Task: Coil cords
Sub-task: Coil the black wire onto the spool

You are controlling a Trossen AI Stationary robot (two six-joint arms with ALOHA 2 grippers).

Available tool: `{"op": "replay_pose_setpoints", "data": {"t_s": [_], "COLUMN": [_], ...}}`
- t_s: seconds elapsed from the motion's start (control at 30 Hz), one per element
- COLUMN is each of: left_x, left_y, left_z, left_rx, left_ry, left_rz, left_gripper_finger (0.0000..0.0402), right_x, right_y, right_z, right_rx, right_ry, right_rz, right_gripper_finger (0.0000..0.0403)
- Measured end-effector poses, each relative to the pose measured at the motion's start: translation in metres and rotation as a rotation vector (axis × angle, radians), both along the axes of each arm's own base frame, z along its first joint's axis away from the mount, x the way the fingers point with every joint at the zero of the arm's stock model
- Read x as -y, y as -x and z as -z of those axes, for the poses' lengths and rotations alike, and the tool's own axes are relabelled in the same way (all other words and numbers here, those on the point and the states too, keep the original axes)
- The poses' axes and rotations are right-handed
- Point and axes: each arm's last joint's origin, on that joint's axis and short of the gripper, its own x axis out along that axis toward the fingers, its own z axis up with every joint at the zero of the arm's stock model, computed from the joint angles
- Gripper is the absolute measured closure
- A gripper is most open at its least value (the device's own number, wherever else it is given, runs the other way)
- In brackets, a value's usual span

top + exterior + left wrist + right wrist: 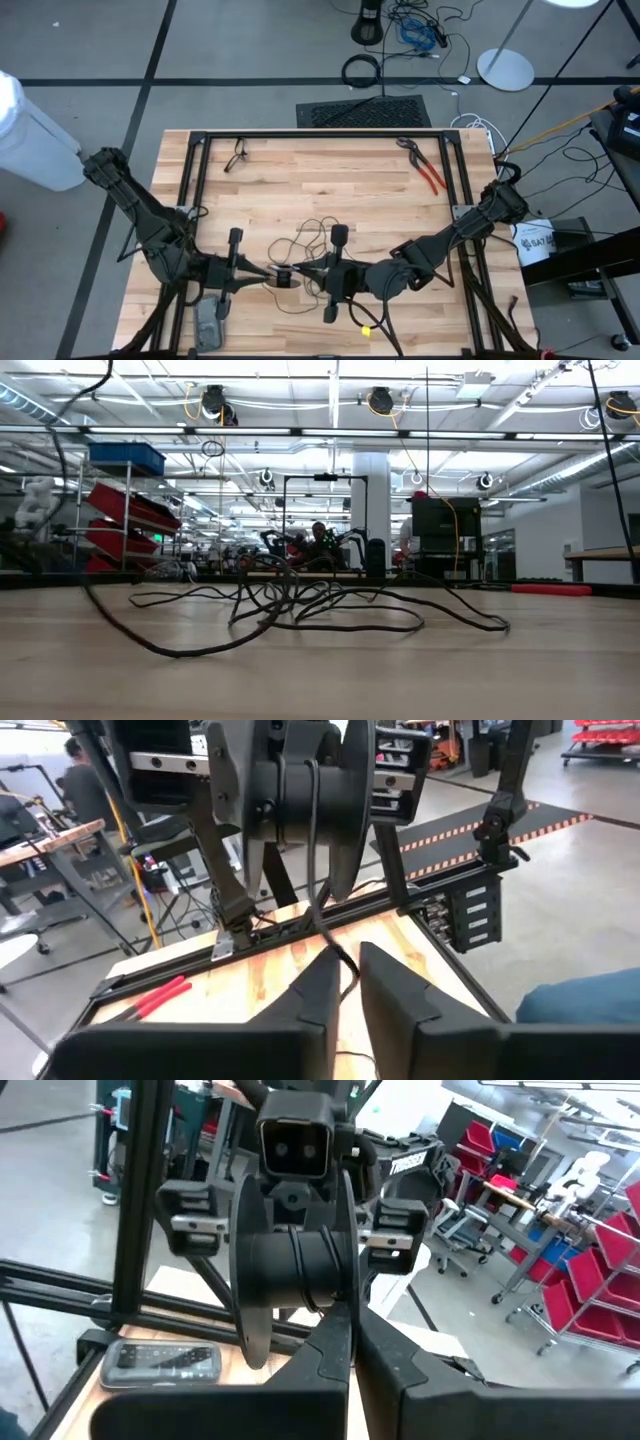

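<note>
High view: the cord [318,237] lies as a loose black tangle on the wooden table [300,175], near its front middle, with its free loops spreading toward the table's centre. The left gripper [268,274] and right gripper [303,272] face each other just in front of that tangle, close together, with a short stretch of cord between them.

In the left wrist view the left fingers [312,990] stand slightly parted with the cord running down between them; whether they grip it or have let go I cannot tell. In the right wrist view the right fingers [330,1342] are pressed together, and a few turns of cord sit wound around a dark spool [300,1270] just ahead of them. Whether the right gripper pinches the cord itself is not visible.

Judgement on handling: the cord looks thin, light and limp, likely to snag on its own loops. A hold close to the spool, on the straight run, seems safest.

Clearance: red pliers [424,165] lie well apart at the far right, a small dark clip [236,157] at the far left. A black frame [320,134] borders the table; the middle boards offer open room.
</note>
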Motion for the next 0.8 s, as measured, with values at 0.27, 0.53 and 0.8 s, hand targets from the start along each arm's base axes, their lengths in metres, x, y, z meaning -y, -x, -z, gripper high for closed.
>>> {"op": "replay_pose_setpoints", "data": {"t_s": [0.27,0.53,0.8], "left_x": [0.007,0.006,0.006], "left_y": [-0.015,-0.017,-0.017], "left_z": [0.011,0.011,0.012], "left_rx": [0.003,0.001,-0.01], "left_ry": [-0.065,-0.051,-0.03], "left_rz": [-0.024,-0.036,-0.039], "left_gripper_finger": [0.0295,0.029,0.029], "right_x": [-0.002,-0.001,-0.001], "right_y": [0.0,0.006,0.019], "right_z": [-0.004,-0.011,-0.023], "right_rx": [0.034,0.046,0.056], "right_ry": [-0.012,-0.013,-0.013], "right_rz": [-0.047,-0.045,-0.017], "right_gripper_finger": [0.0403,0.0403,0.0403]}}
